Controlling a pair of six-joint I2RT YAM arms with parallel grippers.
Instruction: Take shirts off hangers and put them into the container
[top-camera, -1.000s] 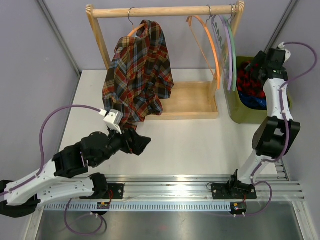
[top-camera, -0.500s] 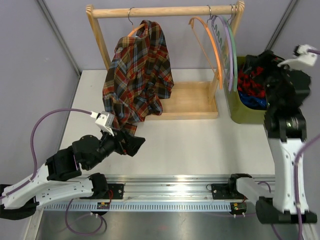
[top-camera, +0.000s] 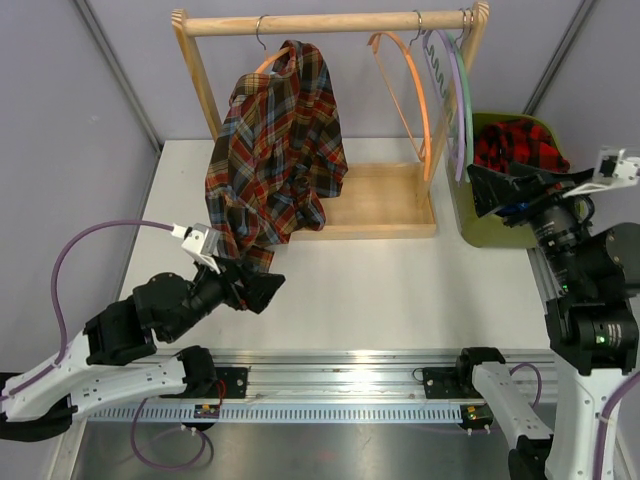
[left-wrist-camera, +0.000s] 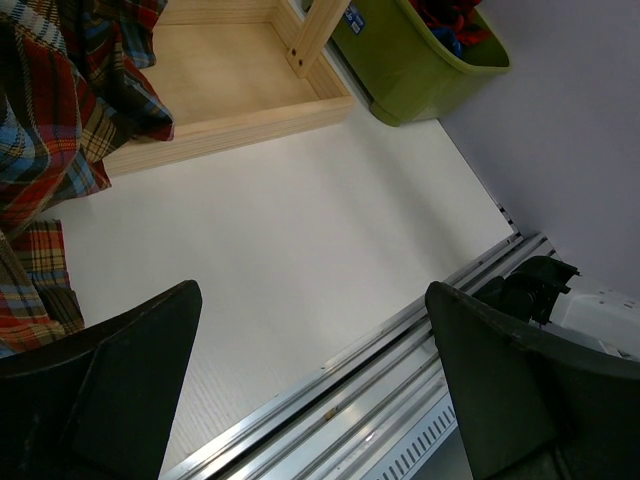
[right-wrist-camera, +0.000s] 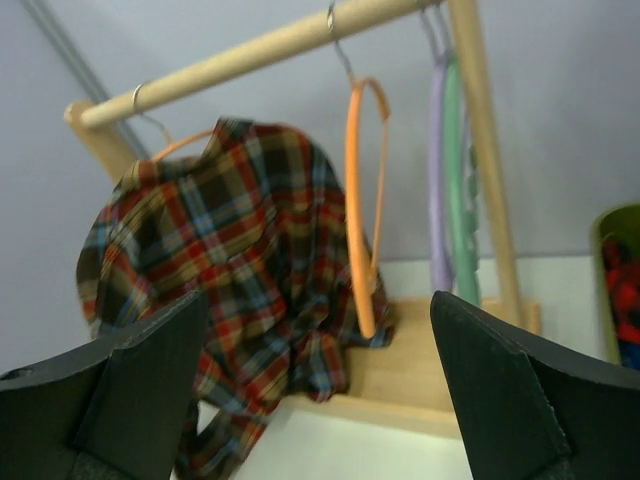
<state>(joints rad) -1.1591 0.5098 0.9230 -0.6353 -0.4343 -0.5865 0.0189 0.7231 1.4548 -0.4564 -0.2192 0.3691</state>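
Abt half done, I judge. Red-black shirt (top-camera: 520, 145) in container (top-camera: 468, 225), just beside rack (top-camera: 330, 22). Tartan shirt (top-camera: 275, 160) on rack rail, end away from container, not yet off; bunched, hem sagging to rack base. Bare hangers (top-camera: 425, 105) at container end. Left gripper (left-wrist-camera: 310, 295) in front of rack, right gripper (right-wrist-camera: 320, 300) by container: both w/ jaws apart, empty.

White matte counter (top-camera: 380, 280). Wooden rack tray (top-camera: 385, 205) sits flat on it, beyond left claw (top-camera: 266, 290), toward far edge. Green bin (top-camera: 468, 228) stands on counter just beside tray, below right claw (top-camera: 480, 192). Tail of tartan shirt (top-camera: 250, 235) hangs down to counter just beyond left claw; contact unclear. Metal rail (top-camera: 340, 368) runs along near edge, behind both claws.
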